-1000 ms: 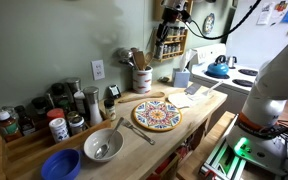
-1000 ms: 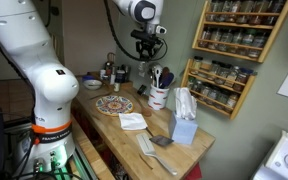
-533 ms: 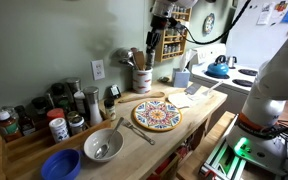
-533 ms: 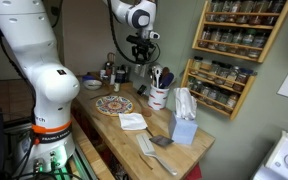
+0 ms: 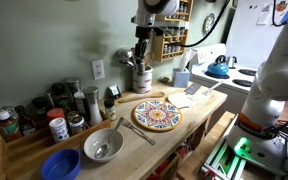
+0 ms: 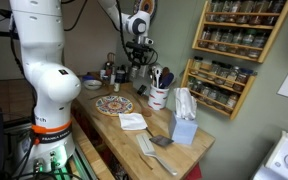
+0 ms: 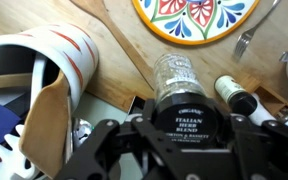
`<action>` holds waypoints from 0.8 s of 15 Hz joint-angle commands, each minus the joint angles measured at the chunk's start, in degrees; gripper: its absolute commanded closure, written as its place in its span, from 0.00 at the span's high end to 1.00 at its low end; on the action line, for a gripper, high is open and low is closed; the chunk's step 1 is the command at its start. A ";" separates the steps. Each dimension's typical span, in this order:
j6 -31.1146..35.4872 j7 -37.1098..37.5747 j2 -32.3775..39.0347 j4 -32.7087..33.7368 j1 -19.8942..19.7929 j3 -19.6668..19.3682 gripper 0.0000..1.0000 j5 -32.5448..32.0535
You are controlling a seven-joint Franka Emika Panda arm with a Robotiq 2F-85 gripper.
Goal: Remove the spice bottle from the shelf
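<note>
**A:** What sits closest to the wrist camera?

**B:** The end effector [image 7: 184, 130]. Its black fingers [image 7: 110, 146] are clamped on either side of the spice bottle [image 7: 176, 75]. The bottle's black cap faces the lens and reads "Italian Herb Blend".

**A:** So where is the bottle?

**B:** Off the shelf, gripped and held in the air over the wooden worktop [image 7: 119, 72].

**A:** And underneath it?

**B:** To one side is a white crock [image 7: 72, 45] with orange stripes, and a wooden spatula [image 7: 52, 120] sticks out of it. On the other side is a dark-capped bottle [image 7: 234, 95]. Beyond those are the rim of a painted plate [image 7: 194, 12] and a fork [image 7: 246, 42].

**A:** What about farther out?

**B:** In an exterior view the end effector [image 5: 142, 52] hangs just above the crock [image 5: 141, 78]. The bottle itself is small but can be made out there. The shelf [image 5: 171, 38] is on the wall behind, apart from the end effector. In an exterior view the shelf [image 6: 220, 85] shows rows of small dark jars and is well apart from the end effector [image 6: 136, 66].
</note>
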 commanded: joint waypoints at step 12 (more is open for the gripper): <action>6.48 3.55 5.81 0.80 1.54 2.62 0.29 -4.41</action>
